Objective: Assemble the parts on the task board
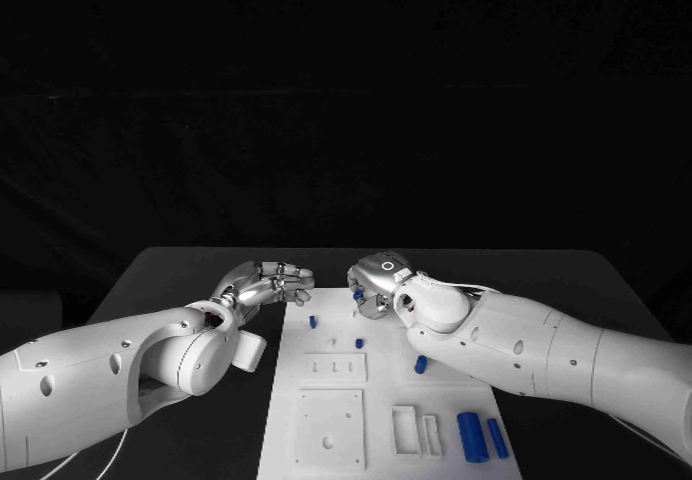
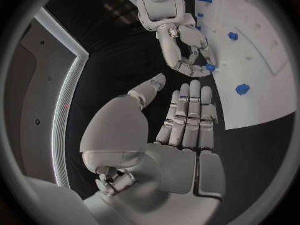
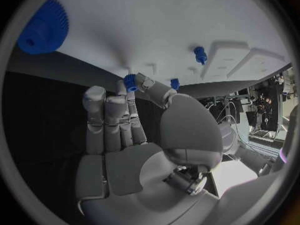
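Pinching a small blue toothed part (image 3: 130,81) between thumb and fingertips over the white task board's (image 1: 325,440) far edge, the right hand (image 1: 381,285) appears mid-insertion and needs careful lowering, while the left hand (image 1: 267,282) hovers beside it, fingers together, empty.

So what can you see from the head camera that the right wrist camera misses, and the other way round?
Head camera alone: the left hand open beside the board's far end, and two long blue bars at the near end. Right wrist camera alone: a large blue gear on the board. Both show the white board, the right hand and small blue pegs; the wrist camera shows that hand pinching a small blue part.
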